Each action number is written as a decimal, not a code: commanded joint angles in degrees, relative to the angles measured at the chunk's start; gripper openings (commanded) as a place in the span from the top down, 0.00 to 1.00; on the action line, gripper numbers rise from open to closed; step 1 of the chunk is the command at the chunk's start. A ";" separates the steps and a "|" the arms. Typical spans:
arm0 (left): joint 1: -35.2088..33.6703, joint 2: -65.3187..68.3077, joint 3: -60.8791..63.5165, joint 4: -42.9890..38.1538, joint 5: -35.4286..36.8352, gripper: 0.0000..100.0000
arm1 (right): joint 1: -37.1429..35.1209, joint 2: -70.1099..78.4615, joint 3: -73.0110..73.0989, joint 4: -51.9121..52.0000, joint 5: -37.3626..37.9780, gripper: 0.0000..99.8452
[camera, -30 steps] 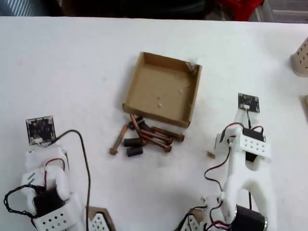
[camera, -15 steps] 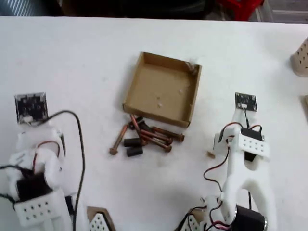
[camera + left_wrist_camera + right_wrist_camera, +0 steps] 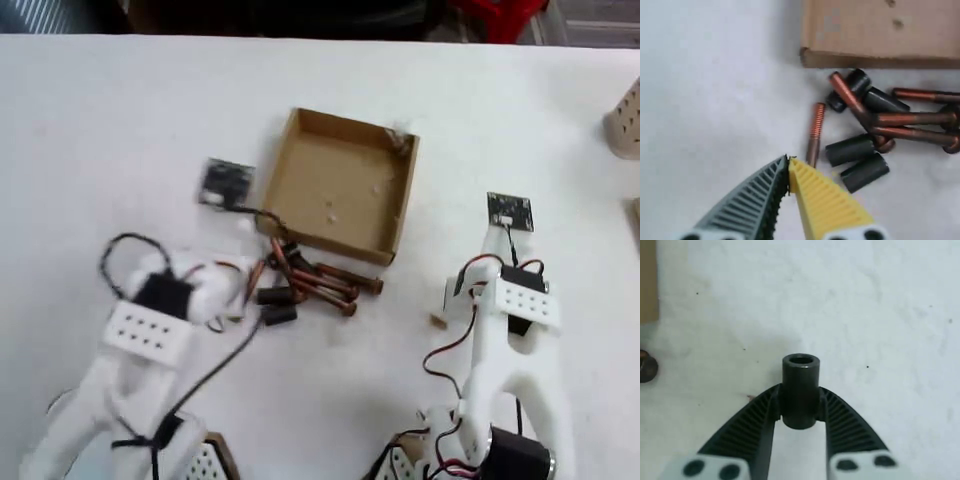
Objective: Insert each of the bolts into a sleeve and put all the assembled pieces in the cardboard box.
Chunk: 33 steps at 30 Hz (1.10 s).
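The left gripper (image 3: pixel 788 161), jaws pressed together on nothing, hangs just beside the lone bolt (image 3: pixel 814 134) lying at the edge of the heap of bolts and sleeves (image 3: pixel 310 282) next to the cardboard box (image 3: pixel 330 240); coming down like that, I'd say it knocks the bolt rolling over the counter (image 3: pixel 150 120) instead of catching it. The right gripper (image 3: pixel 800 402) has its jaws clamped near one end of a black sleeve (image 3: pixel 800 372), so a bolt pushed in off-centre could tip it.

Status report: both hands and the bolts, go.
Left hand shut, tips beside the lone bolt. Right hand shut on a sleeve. Other bolts and sleeves piled beside the cardboard box.
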 commanded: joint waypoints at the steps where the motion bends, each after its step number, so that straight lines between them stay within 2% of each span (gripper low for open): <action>1: 6.64 5.58 2.02 -8.09 0.70 0.98 | -0.48 -1.10 -0.62 -0.84 0.79 0.98; 10: 6.55 8.22 2.73 -9.49 0.53 0.97 | -0.66 -1.10 -0.70 -0.84 0.79 0.98; 14: 6.55 8.31 3.25 -9.49 0.53 0.87 | -0.66 -1.10 -0.70 -0.84 0.79 0.98; 17: 6.46 8.31 5.89 -13.63 0.70 0.81 | -0.66 -1.10 -0.70 -0.84 0.79 0.98; 20: 4.79 8.31 7.56 -17.05 0.62 0.84 | -0.66 -1.10 -0.70 -0.84 0.79 0.98; 26: 3.47 8.84 7.82 -17.23 0.53 0.85 | -0.66 -1.10 -0.62 -0.84 0.79 0.98; 33: 1.10 23.43 1.67 -18.29 0.53 0.85 | -0.57 -1.10 -0.53 -0.84 0.79 0.98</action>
